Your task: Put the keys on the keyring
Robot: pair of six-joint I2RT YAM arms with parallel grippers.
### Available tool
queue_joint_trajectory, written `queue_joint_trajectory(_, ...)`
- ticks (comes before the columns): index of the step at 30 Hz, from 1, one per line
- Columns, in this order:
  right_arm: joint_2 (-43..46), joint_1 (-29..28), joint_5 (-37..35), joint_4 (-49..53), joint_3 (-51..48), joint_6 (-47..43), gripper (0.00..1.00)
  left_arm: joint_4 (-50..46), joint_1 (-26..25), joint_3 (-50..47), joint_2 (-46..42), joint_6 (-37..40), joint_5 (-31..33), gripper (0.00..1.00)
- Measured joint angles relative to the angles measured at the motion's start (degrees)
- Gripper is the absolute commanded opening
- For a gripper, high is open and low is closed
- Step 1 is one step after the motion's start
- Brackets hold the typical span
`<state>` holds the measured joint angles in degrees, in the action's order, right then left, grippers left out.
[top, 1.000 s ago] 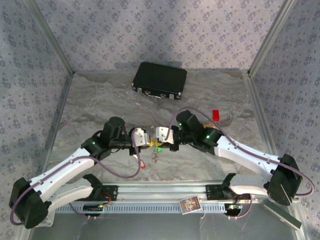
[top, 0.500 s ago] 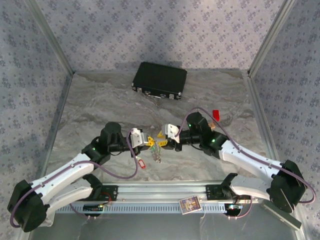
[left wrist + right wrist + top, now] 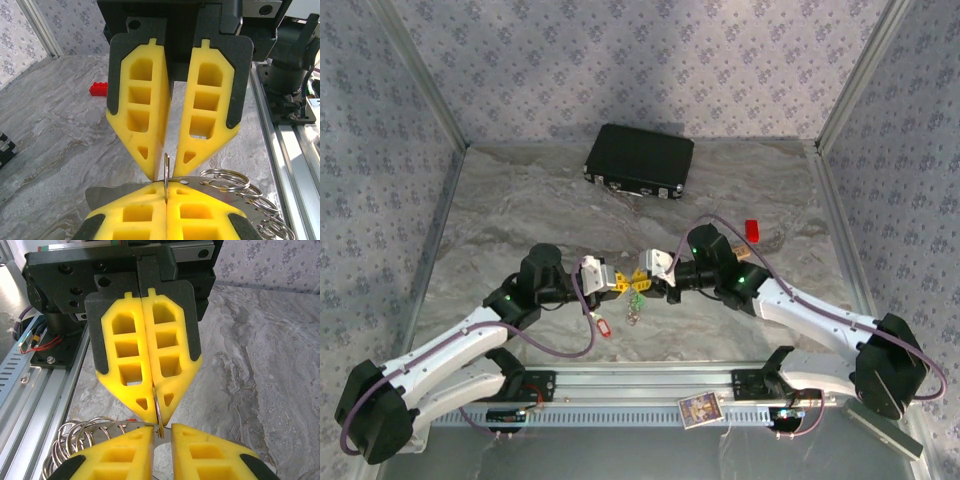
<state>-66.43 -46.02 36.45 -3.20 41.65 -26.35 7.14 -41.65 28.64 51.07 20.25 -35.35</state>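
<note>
- left claw comes in from 9 o'clock, pinched fully shut; it has the keyring nipped edge-on between its yellow tips, with the loop standing upright out of the pads
- right claw comes in from 3 o'clock, tip to tip with the left; jaws a narrow slot apart with the loop's wire sitting in the slot; I read it as partly open, clamped on nothing I can confirm
- the claws meet just toward 6 o'clock of the table centre; raised off the marble, as far as I can judge
- flat metal strip lies across the left tips; maybe a key blade, cannot tell
- chain of small rings hangs beside the keyring; green-tag key sits right under the tips; red-tag key at 7 o'clock of them; cannot tell if it is attached or loose
- black case at 12 o'clock and red block at 2 o'clock, both well apart from the work
- risk: right jaws close off-line and twist the thin loop out of the left pinch; the loop drops and the chain drags it down
- risk: tips are so near each other that a small error jams yellow on yellow instead of on the wire
- risk: pulling too hard springs or slips the loop; the dangling chain or green tag could snag a finger
</note>
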Motion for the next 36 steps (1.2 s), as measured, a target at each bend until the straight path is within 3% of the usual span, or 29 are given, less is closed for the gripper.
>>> queue_joint_trajectory(3, -0.1, 0.0, 0.0, 0.0, 0.1, 0.0, 0.14, -0.1, 0.0, 0.0, 0.1, 0.0, 0.0, 0.0)
queue_joint_trajectory(7, -0.5, 0.0, 0.0, 0.9, 0.4, -0.5, 0.0, -0.6, 0.1, 0.0, 0.5, 0.2, 0.0, 0.0)
queue_joint_trajectory(10, -1.1, -0.1, 0.0, 2.4, 1.0, -0.7, 0.0, -1.4, 0.1, 0.1, 0.9, 0.4, 0.1, 0.1)
queue_joint_trajectory(14, -1.4, -0.4, -0.2, 4.9, 2.4, -2.1, 0.0, -3.3, 0.1, 1.0, 0.9, 0.9, 0.3, 0.14)
queue_joint_trajectory(26, -1.5, -0.7, -2.6, 12.9, 5.9, -6.6, 0.0, -5.3, 0.0, 2.7, 0.9, 1.4, 0.9, 0.15)
queue_joint_trajectory(31, -1.7, -0.8, -2.9, 14.4, 6.4, -7.2, 0.0, -5.6, 0.0, 2.7, 0.9, 1.5, 0.8, 0.1)
queue_joint_trajectory(36, -1.9, -1.1, -3.0, 14.2, 6.4, -7.1, 0.0, -5.7, 0.0, 3.0, 2.2, 1.7, 0.6, 0.14)
